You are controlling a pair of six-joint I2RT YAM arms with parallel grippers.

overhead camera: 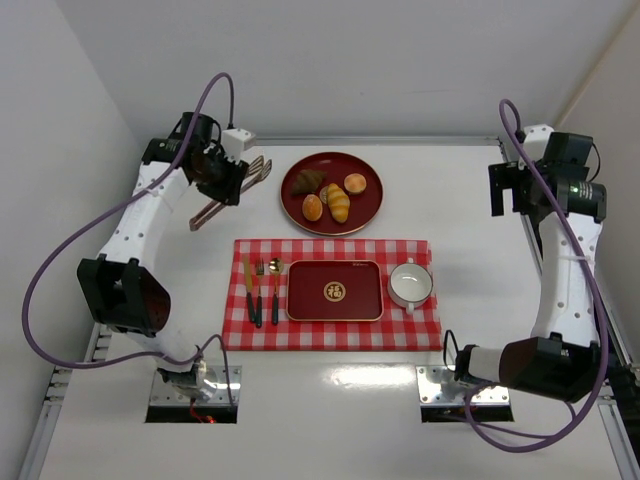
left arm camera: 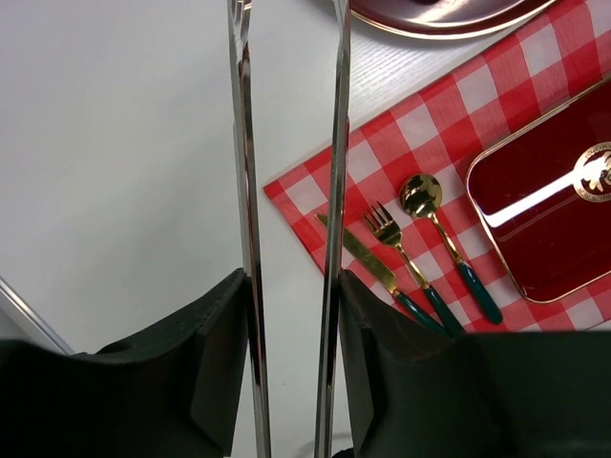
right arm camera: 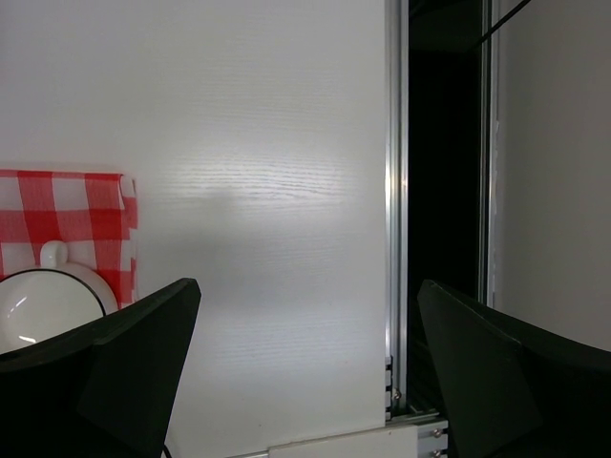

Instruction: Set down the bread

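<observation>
Four pastries (overhead camera: 338,202), three utensils (overhead camera: 275,266), one plate (overhead camera: 365,207), one tray (overhead camera: 310,291), one cup (overhead camera: 410,284).

a red checked cloth (overhead camera: 335,335) lies on a white table (overhead camera: 450,200). on it are a red tray (overhead camera: 334,291), a white cup (overhead camera: 410,284) just right of the tray, and a knife (overhead camera: 249,290), fork (overhead camera: 259,285) and spoon (overhead camera: 275,290) side by side to the left. behind it, a red plate (overhead camera: 330,165) holds a ridged roll (overhead camera: 339,203) and a dark pastry (overhead camera: 308,181). tongs (left arm camera: 246,210) are left of the plate, tips toward it.
</observation>
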